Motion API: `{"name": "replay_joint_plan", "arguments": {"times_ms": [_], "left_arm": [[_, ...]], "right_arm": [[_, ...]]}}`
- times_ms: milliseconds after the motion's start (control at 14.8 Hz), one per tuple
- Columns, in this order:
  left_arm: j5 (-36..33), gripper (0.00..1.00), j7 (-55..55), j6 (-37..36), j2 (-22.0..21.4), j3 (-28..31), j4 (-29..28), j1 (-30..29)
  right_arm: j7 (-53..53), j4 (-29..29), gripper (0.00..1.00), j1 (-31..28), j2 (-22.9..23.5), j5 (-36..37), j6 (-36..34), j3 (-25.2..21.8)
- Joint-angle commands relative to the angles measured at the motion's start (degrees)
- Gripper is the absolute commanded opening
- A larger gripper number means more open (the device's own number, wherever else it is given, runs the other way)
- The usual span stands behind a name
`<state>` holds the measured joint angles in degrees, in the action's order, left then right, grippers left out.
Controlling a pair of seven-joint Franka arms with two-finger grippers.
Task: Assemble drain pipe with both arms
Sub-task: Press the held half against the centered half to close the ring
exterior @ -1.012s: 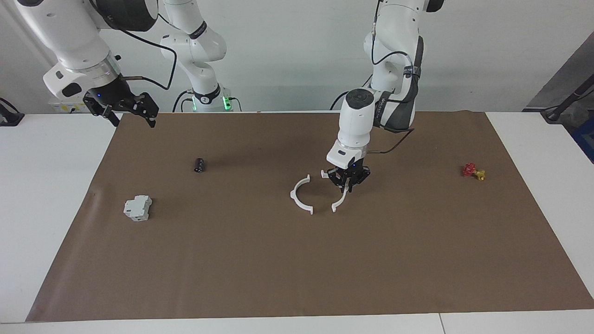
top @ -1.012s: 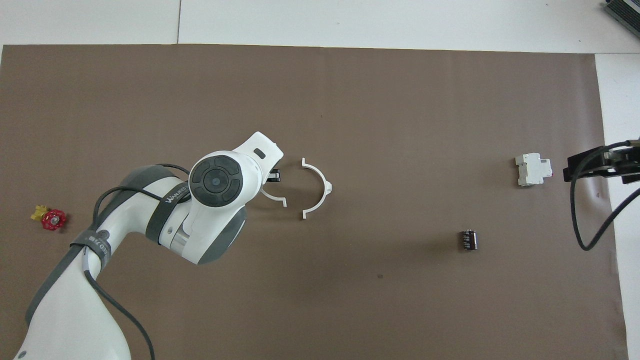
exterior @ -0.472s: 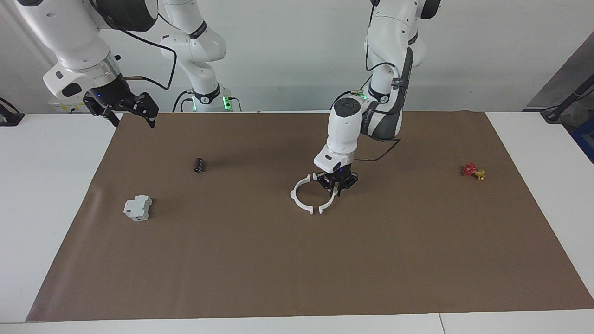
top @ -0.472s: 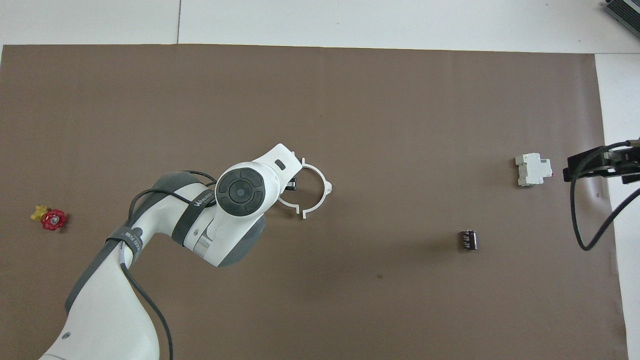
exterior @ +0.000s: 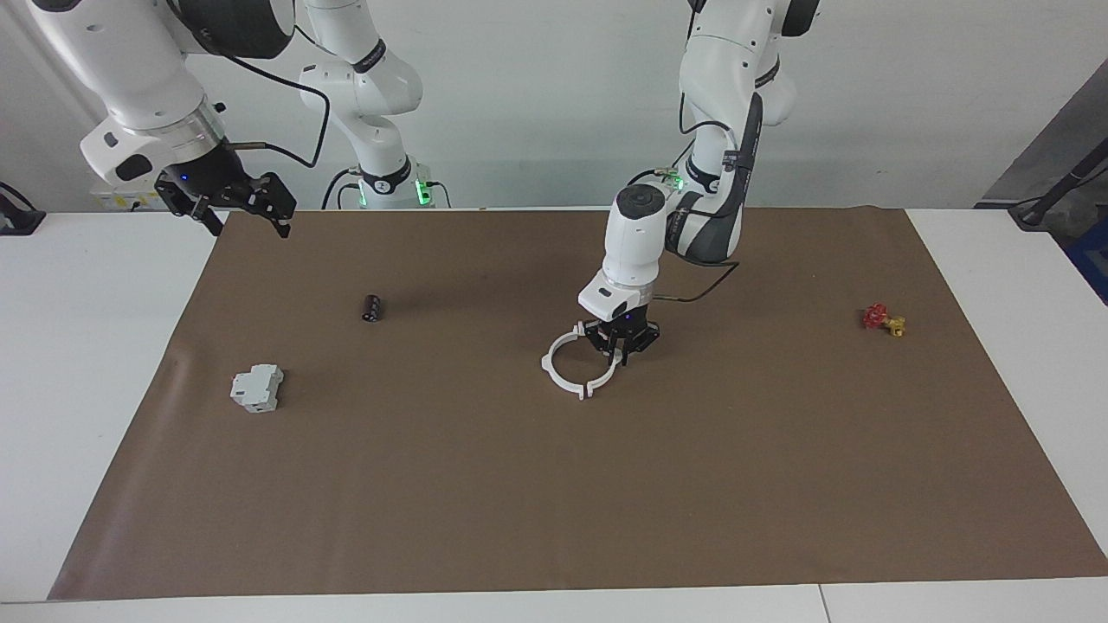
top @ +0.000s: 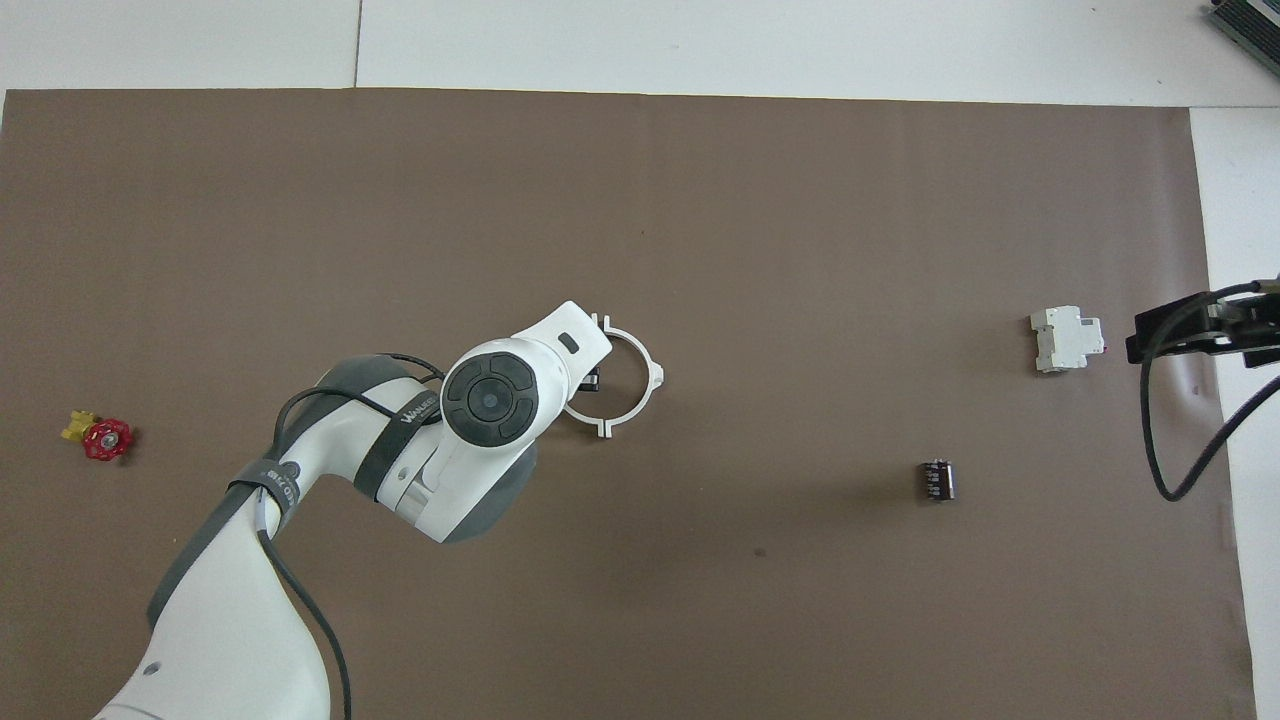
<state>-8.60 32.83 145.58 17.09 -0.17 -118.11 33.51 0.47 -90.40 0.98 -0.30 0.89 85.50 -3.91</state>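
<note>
The drain pipe is two white half-ring arcs on the brown mat point(exterior: 433, 484). One arc point(exterior: 547, 364) lies flat on the mat and also shows in the overhead view point(top: 657, 378). My left gripper point(exterior: 620, 346) is shut on the other arc point(exterior: 608, 374) and holds it against the first, so their ends meet and the two form a ring. In the overhead view the left wrist covers most of the left gripper point(top: 590, 378) and of the held arc point(top: 578, 411). My right gripper point(exterior: 232, 206) waits open and empty, raised over the mat's edge at the right arm's end point(top: 1180, 335).
A grey-white boxy block point(exterior: 257, 388) point(top: 1066, 339) and a small black cylinder point(exterior: 371, 307) point(top: 937, 480) lie toward the right arm's end. A red-and-yellow valve point(exterior: 883, 320) point(top: 98, 436) lies toward the left arm's end.
My left gripper has lowered its arc and brought it toward the lying arc until the gap between them closed. The right arm has not moved.
</note>
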Motion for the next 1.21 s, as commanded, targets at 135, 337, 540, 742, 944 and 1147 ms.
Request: {"name": "replay_joint_plan", "arguments": {"times_ms": [135,337,540,742,944,1147], "left_arm": [[-0.98,0.0,-0.23,2.86,0.48,0.79,-1.16,0.68],[-0.98,0.0,-0.14,3.92,0.93,0.79,-1.16,0.77],[-0.98,0.0,-0.22,4.01,0.93,0.79,-1.16,1.12],[-0.98,0.0,-0.14,4.18,1.02,0.79,-1.16,1.47],[-0.98,0.0,-0.05,4.19,1.02,0.79,-1.16,1.56],[-0.98,0.0,-0.05,4.1,1.02,0.79,-1.16,1.56]], "right_arm": [[-0.99,0.14,1.0,-0.19,-0.05,-1.15,-0.51,-0.22],[-0.99,0.14,1.0,-0.19,-0.05,-1.15,-0.51,-0.22],[-0.99,0.14,1.0,-0.19,-0.14,-1.15,-0.51,-0.22],[-0.99,0.14,1.0,-0.19,-0.14,-1.15,-0.51,-0.22],[-0.99,0.14,1.0,-0.19,-0.14,-1.15,-0.51,-0.22],[-0.99,0.14,1.0,-0.28,-0.05,-1.15,-0.51,-0.22]]}}
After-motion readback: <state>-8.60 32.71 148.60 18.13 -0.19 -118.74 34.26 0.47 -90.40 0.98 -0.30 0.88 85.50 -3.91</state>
